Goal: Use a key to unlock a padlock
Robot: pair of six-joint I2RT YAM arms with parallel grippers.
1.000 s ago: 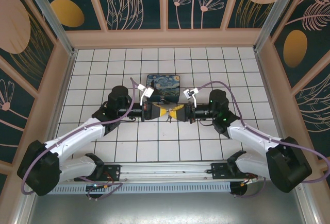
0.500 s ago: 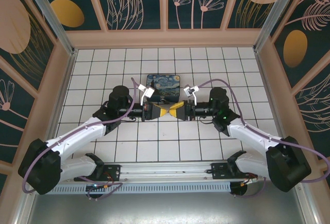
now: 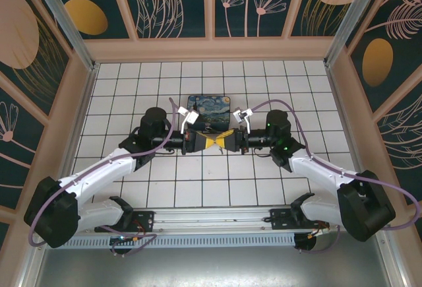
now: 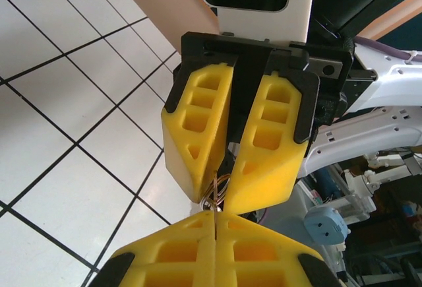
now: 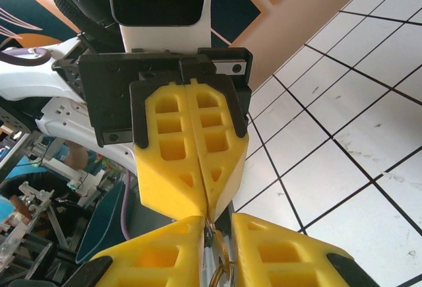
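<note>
Above the middle of the tiled desk (image 3: 119, 95), just in front of the swirl-painted box (image 3: 209, 110), the left tool (image 3: 210, 142) and the right tool (image 3: 223, 142) are meeting tip to tip in the air. The left tool is pressing its yellow fingers (image 5: 173, 161) flat together, with no gap showing. The right tool is still closing its fingers, slightly apart, and the left tool is pinching the key (image 4: 215, 191) — thin bronze strands are poking out between its tips, right where the two tools are coming together. Where the padlock is sitting in that pinch I cannot tell. The risk, as I am judging it, is a slip — both pieces are tiny and the grip is shallow, so any twist off the key's axis could bend it or drop it onto the tiles.
</note>
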